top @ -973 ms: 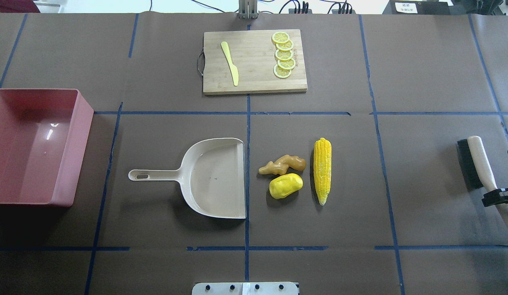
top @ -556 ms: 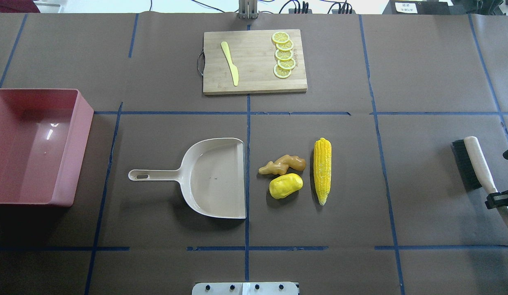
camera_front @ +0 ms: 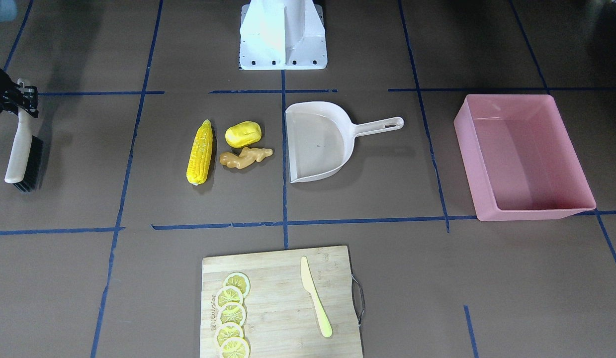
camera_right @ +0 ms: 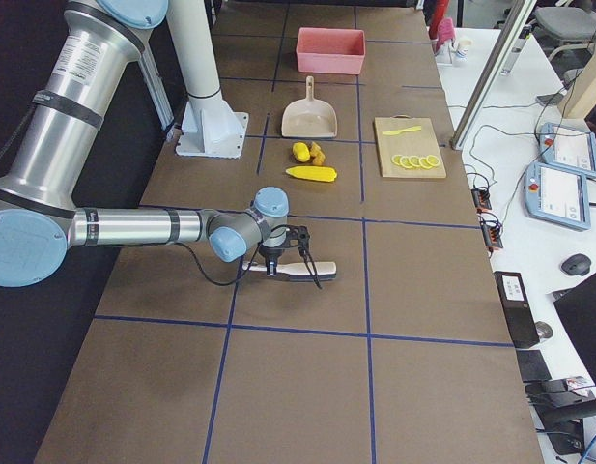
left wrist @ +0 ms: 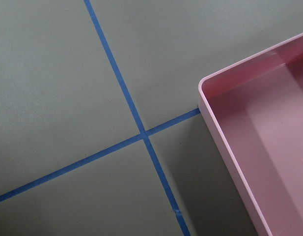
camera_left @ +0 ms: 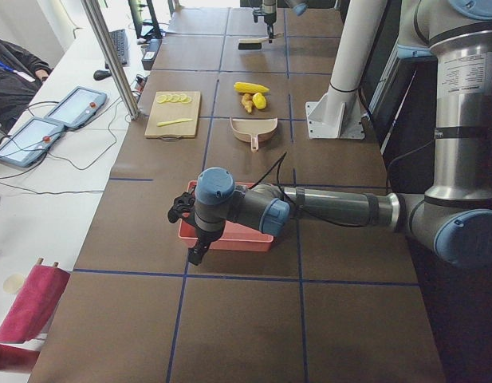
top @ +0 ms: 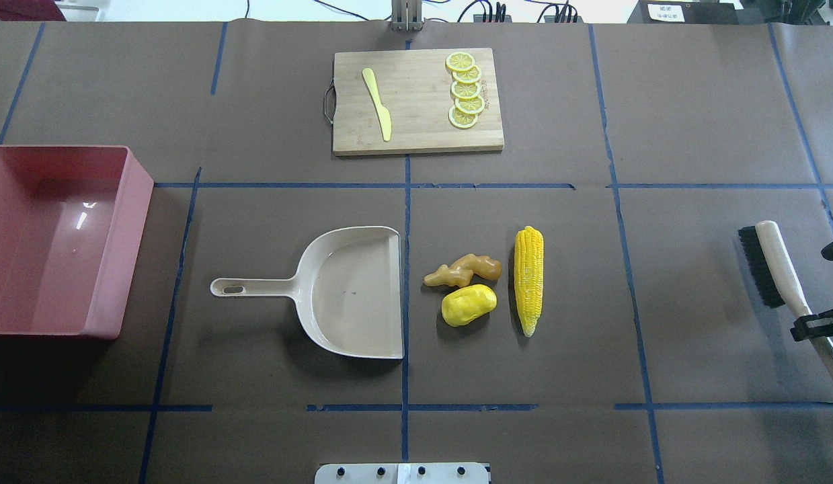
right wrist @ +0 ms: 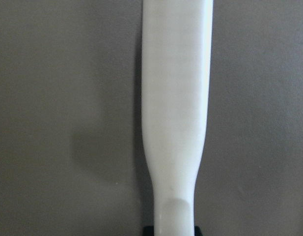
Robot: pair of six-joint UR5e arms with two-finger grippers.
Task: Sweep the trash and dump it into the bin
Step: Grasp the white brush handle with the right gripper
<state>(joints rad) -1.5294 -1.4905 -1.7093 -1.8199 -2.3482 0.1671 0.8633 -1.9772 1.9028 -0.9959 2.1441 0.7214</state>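
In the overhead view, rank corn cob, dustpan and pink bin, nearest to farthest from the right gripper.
From the right gripper, holding the brush at the right edge:
1. Corn cob, right of centre.
2. Dustpan, left of centre.
3. Pink bin, far left.

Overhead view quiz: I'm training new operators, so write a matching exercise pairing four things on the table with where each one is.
Things:
1. pale yellow plastic knife
2. beige plastic dustpan
3. large pink rectangular plastic tub
4. black-bristled brush with a cream handle

Places:
A. gripped by the right gripper
B. on the wooden cutting board
C. far left in this view, empty
D. open mouth facing the knobbly tan-orange ginger root

Pairs: 1-B, 2-D, 3-C, 4-A
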